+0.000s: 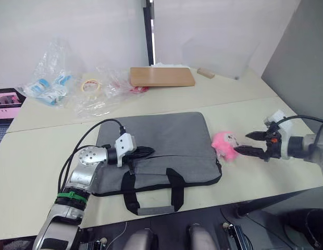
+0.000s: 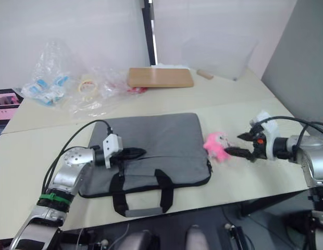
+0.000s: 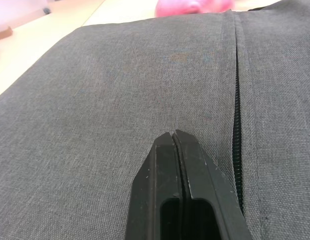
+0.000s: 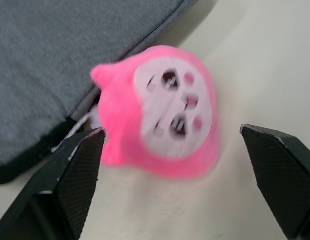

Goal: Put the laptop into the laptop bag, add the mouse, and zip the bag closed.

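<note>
Laptop bag (image 1: 166, 148) lies flat on the table (image 1: 41, 156); the left gripper (image 1: 147, 151), fingers pressed together, rests on its near half. Just beside its right edge, the right gripper (image 1: 252, 142) spreads toward a pink plush toy (image 1: 224, 145). Beyond lies a wooden board (image 1: 161, 76).

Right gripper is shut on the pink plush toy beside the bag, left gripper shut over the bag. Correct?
Not quite. The right gripper is open, fingers either side of the pink plush toy, as the right wrist view shows. The left gripper is shut over the laptop bag.

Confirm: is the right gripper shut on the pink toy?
No. The right gripper is open, its fingers apart on either side of the pink toy.
</note>
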